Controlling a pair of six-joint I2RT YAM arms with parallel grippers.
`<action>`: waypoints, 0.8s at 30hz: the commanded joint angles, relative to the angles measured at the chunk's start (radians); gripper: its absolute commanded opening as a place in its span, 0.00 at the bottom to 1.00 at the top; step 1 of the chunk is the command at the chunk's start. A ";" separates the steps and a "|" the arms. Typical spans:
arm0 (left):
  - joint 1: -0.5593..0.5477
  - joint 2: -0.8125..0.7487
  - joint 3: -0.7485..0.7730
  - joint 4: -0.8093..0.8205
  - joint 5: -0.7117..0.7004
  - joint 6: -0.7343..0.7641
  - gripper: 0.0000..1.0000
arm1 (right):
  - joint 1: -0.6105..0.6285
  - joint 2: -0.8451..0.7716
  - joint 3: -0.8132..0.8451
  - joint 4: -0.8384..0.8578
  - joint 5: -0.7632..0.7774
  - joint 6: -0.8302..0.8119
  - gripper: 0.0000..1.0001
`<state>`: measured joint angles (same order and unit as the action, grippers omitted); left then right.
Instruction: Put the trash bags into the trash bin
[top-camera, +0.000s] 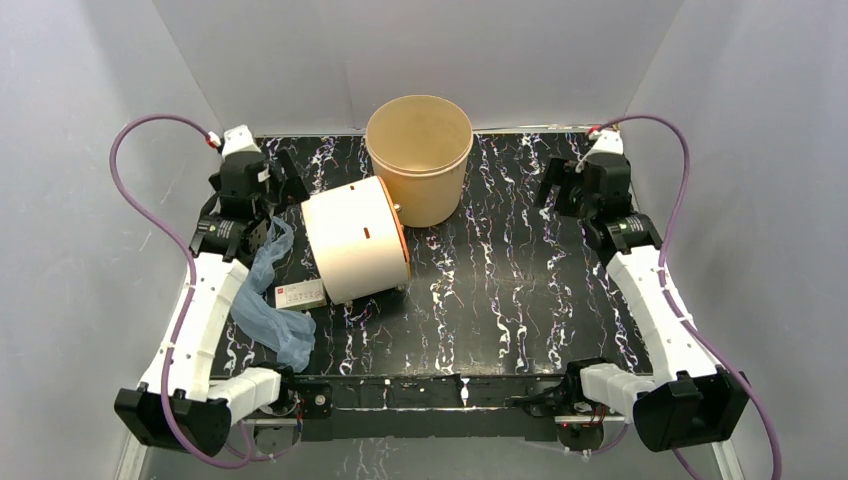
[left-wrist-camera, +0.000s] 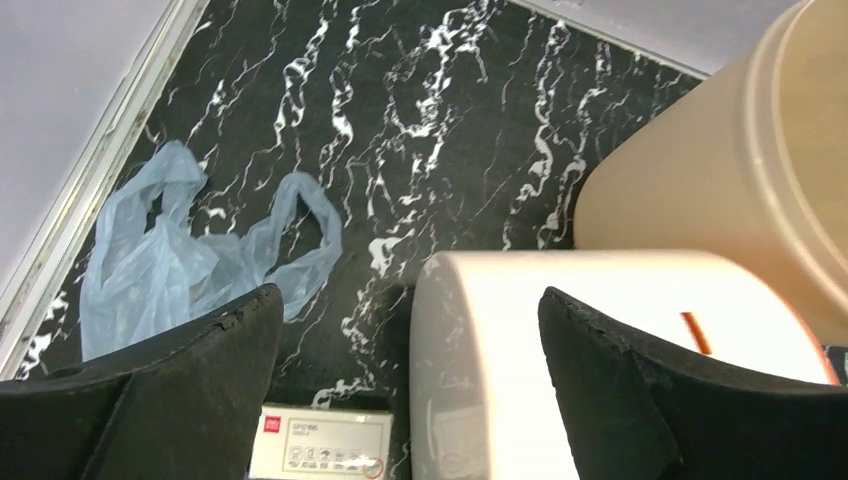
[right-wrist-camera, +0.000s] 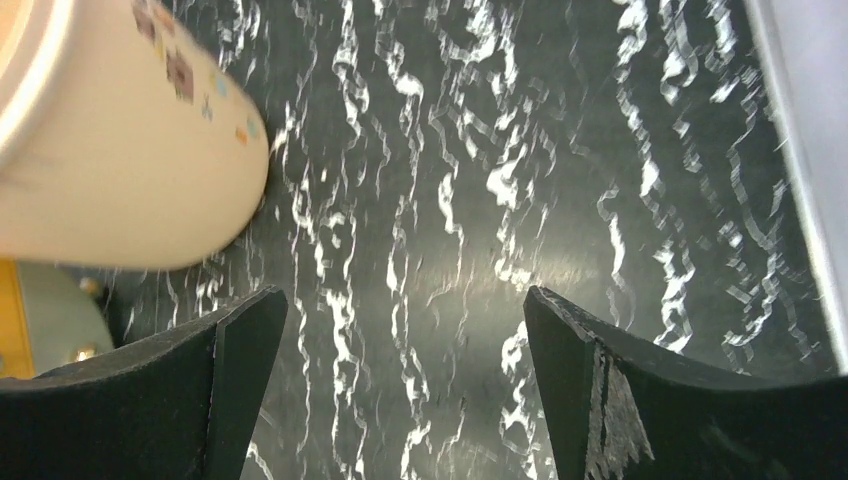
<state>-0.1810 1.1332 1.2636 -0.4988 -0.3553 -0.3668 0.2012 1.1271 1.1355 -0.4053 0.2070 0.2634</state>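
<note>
Top external view: the pale blue trash bag (top-camera: 272, 305) lies crumpled on the tabletop (top-camera: 500, 300) at the left, nearer than the left pincer (top-camera: 285, 185) and apart from it, just beside a white card box (top-camera: 300, 295). The left pincer and the right pincer (top-camera: 563, 185) are both spread wide, holding nothing. The trash bin (top-camera: 420, 155) stands upright at the far middle, with a cream drum (top-camera: 355, 240) on its side just beside it.

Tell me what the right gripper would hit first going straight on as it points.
Likely the bare table; the right gripper is open, nothing lies between its fingers, and the bin sits off to the side.
</note>
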 joint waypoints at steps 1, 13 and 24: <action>0.037 -0.111 -0.079 0.001 0.011 0.008 0.96 | -0.030 -0.080 -0.088 -0.039 -0.194 0.051 0.99; 0.108 -0.448 -0.302 -0.079 0.409 0.018 0.98 | -0.090 -0.233 -0.343 -0.147 -0.589 0.133 0.99; 0.126 -0.598 -0.313 -0.207 0.853 -0.012 0.95 | -0.106 -0.288 -0.430 -0.150 -0.822 0.211 0.99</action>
<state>-0.0639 0.5507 0.9298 -0.6544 0.2543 -0.3695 0.1020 0.8494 0.7105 -0.5858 -0.4698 0.4416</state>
